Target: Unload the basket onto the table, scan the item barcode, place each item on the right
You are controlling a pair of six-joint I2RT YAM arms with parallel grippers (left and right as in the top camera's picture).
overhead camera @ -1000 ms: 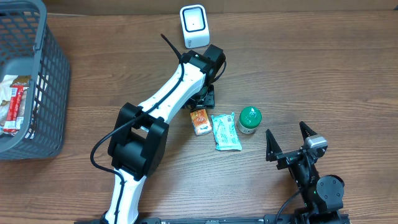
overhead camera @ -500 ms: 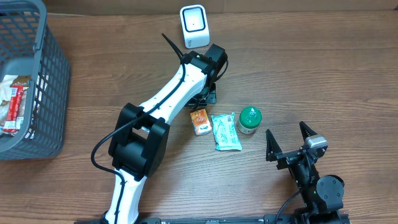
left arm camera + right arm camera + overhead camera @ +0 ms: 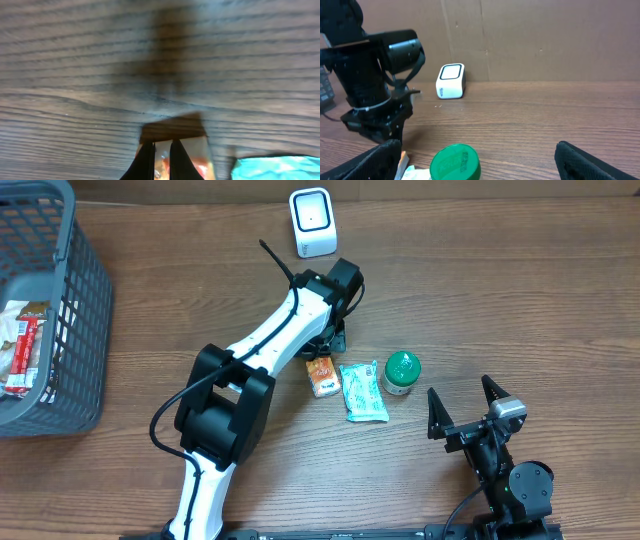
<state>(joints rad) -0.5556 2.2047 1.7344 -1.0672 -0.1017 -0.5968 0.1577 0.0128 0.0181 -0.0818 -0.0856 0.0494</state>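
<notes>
Left jaws are drawn together at the far edge of the orange packet (image 3: 321, 374); the blurred wrist view does not show whether they pinch it. Right jaws stand wide apart, empty. A grey basket (image 3: 85, 300), cut off at the left, holds red-and-white packets (image 3: 22, 350). The white scanner (image 3: 313, 222) stands at the back of the counter (image 3: 520, 290). Right of the orange packet lie a teal sachet (image 3: 363, 391) and a green-lidded jar (image 3: 401, 370).

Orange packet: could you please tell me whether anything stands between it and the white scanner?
Nothing loose does. Only the left gripper and arm hang above the path from orange packet to scanner; the teal pouch lies aside.
</notes>
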